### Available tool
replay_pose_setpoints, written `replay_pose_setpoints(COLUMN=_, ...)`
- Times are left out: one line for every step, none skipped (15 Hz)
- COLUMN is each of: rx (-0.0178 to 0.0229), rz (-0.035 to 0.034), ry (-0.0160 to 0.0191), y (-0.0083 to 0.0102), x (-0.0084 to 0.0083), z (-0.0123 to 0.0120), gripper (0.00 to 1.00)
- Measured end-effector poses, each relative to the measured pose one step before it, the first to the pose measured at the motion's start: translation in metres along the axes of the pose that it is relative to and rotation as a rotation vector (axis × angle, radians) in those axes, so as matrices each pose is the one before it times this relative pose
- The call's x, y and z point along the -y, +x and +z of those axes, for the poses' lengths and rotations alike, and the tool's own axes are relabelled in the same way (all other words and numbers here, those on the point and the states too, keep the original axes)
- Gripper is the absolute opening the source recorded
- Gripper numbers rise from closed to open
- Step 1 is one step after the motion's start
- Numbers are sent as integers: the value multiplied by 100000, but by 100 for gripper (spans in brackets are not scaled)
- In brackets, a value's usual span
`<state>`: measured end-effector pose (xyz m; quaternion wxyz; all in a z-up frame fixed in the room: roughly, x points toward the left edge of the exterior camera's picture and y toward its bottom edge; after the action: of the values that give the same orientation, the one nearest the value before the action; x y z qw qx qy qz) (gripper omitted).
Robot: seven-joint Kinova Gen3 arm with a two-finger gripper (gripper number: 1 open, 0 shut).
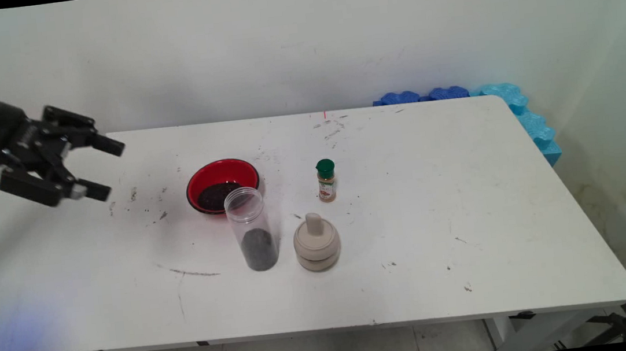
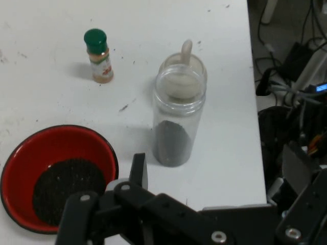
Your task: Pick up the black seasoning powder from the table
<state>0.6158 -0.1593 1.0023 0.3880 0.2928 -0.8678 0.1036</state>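
Your gripper (image 1: 106,168) hangs with jaws open near the counter's (image 1: 468,211) left edge; the bowl (image 1: 222,185) is nearest, so keep level.

The clear jar (image 2: 176,120) is hiding most of the beige pot (image 2: 185,61) in the hand view; the gripper is covering part of the red bowl (image 2: 30,153).

Jar (image 1: 254,231) before bowl (image 1: 223,185), beside pot (image 1: 317,243)

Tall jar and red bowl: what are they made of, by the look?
Tall jar: clear plastic, probably; the dark fill at its bottom and the things behind it show through the wall. Red bowl: glossy red inside, black rim and outside; plastic or lacquer, can't tell which.
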Motion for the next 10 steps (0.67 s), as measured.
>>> replay_pose_setpoints(rx=510, rz=-195, ry=636, y=-290, x=-78, z=951, gripper=100)
replay_pose_setpoints(rx=388, rz=-124, ry=471, y=-203, x=-51, z=820, gripper=100)
replay_pose_setpoints(rx=447, rz=-44, ry=447, y=-201, x=-51, z=985, gripper=100)
replay_pose_setpoints(rx=438, rz=-63, ry=546, y=-169, x=-49, z=983, gripper=100)
replay_pose_setpoints(rx=425, rz=-88, ry=546, y=-102, x=0, z=1009, gripper=100)
replay_pose_setpoints(rx=250, rz=-127, ry=412, y=-38, x=-8, z=889, gripper=100)
replay_pose_setpoints(rx=319, rz=-66, ry=460, y=-21, x=-27, z=1061, gripper=100)
replay_pose_setpoints(rx=306, rz=-42, ry=337, y=14, x=-12, z=1023, gripper=100)
replay_pose_setpoints(rx=376, rz=3, ry=152, y=8, x=-22, z=874, gripper=100)
replay_pose_setpoints(rx=503, rz=-73, ry=156, y=8, x=-21, z=962, gripper=100)
